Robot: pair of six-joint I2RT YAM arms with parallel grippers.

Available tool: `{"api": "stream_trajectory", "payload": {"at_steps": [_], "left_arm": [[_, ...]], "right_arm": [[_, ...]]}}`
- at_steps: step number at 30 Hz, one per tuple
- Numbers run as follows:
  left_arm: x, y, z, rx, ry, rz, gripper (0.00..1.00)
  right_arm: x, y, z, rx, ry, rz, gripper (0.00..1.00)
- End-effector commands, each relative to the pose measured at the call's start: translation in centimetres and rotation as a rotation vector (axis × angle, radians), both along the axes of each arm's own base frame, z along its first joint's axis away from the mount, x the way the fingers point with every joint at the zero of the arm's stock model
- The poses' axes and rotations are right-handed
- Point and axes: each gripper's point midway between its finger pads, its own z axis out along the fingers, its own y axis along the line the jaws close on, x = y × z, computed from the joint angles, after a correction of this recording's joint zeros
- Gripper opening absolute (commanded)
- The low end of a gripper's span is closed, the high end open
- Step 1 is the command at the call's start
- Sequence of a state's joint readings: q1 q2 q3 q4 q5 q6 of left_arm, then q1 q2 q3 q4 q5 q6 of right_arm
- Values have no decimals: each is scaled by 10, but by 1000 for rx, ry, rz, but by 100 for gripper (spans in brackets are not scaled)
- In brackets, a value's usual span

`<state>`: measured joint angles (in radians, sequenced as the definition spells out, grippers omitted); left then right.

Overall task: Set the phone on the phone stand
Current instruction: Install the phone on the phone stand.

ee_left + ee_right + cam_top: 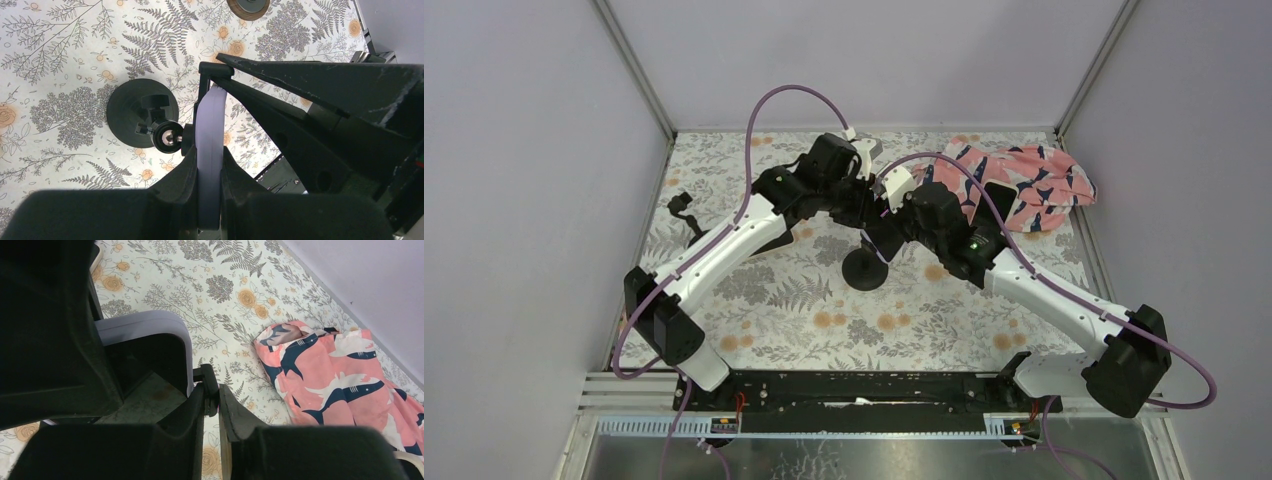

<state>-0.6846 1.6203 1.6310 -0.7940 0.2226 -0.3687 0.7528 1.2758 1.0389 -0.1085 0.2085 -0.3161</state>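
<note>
A phone (210, 131) in a lavender case is seen edge-on in the left wrist view, pinched between the fingers of my left gripper (210, 156), which is shut on it. It stands against the phone stand, whose round black base (139, 112) rests on the floral mat and whose ball joint (167, 136) sits just left of the phone. In the right wrist view the phone (150, 322) shows its dark screen, and my right gripper (212, 395) is shut on the stand's black clamp arm (209, 382). From above, both grippers meet over the stand base (864, 270).
A pink cloth with a dark shark print (1014, 185) lies bunched at the back right, beside the right arm. A small black object (682, 212) sits near the left wall. A round brown disc (247, 6) lies on the mat. Walls enclose the table on three sides.
</note>
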Motion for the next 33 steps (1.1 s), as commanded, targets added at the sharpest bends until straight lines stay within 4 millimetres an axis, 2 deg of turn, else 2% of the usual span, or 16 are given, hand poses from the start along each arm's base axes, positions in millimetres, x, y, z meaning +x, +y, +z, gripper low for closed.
{"api": "stream_trajectory", "payload": {"at_steps": [1, 10, 21, 33], "left_arm": [[-28, 94, -95, 466, 238, 154, 0], [-29, 100, -103, 492, 232, 149, 0], [-27, 110, -105, 529, 235, 170, 0], [-24, 106, -99, 510, 239, 162, 0]], "right_arm": [[-1, -16, 18, -15, -24, -52, 0], [-12, -8, 26, 35, 16, -2, 0], [-19, -17, 40, 56, 24, 26, 0], [-12, -21, 43, 43, 7, -4, 0]]}}
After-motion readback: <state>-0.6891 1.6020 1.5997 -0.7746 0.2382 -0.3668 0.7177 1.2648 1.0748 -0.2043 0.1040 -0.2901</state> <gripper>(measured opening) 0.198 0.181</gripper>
